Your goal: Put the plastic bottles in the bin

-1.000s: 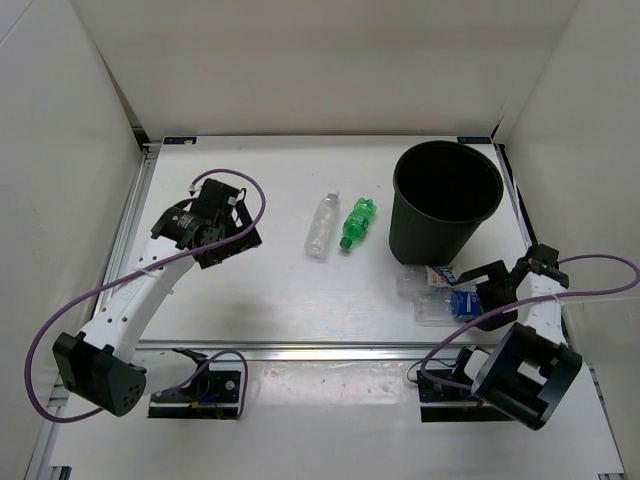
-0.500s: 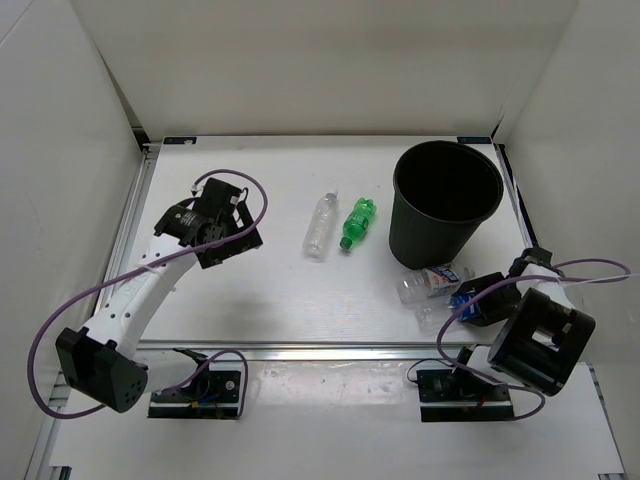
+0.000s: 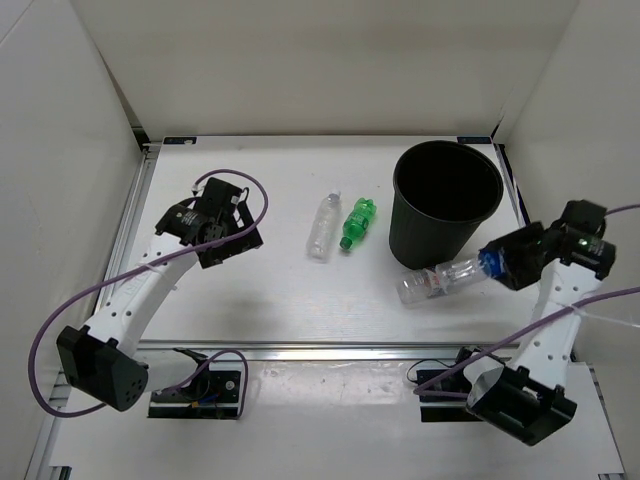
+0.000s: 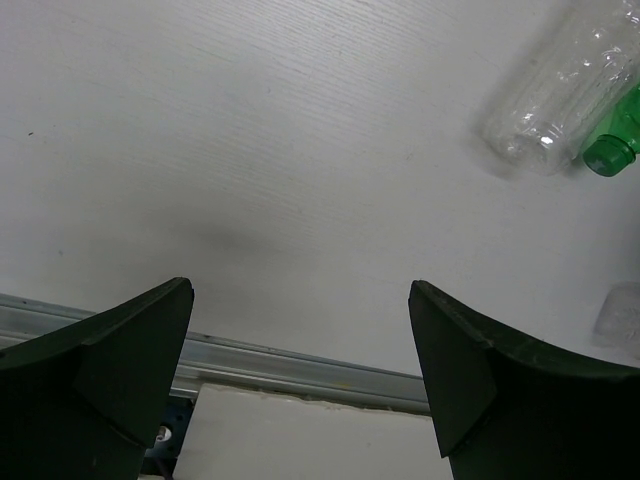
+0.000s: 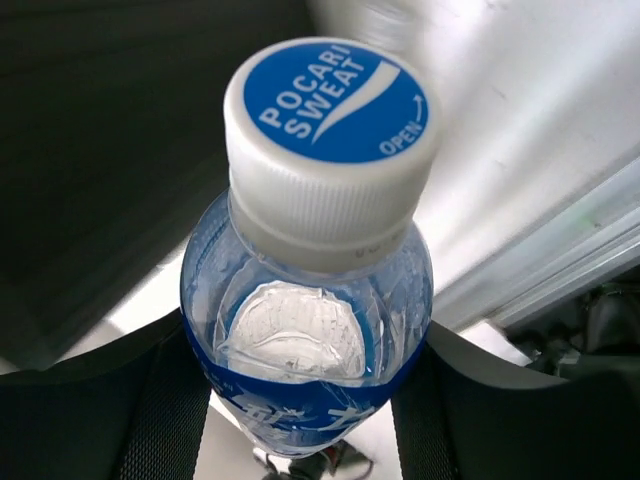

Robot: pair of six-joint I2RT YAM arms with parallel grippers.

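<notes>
- Lifting clear of the white table (image 3: 270,290), my right gripper (image 5: 300,405) now clamps the clear, blue-labelled plastic bottle (image 5: 310,330) around its body.
- The round black plastic bin (image 3: 440,235) stands just ahead-left: carry over, release.

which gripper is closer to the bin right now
Right. The right gripper, holding a labelled bottle, sits just beside the bin at its near right; the left gripper is open, far off to its left.

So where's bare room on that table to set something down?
Bare: the front middle of the white table, in front of the clear plastic bottle and green plastic bottle; also the back left corner. Crowded: in front of the round black bin.
</notes>
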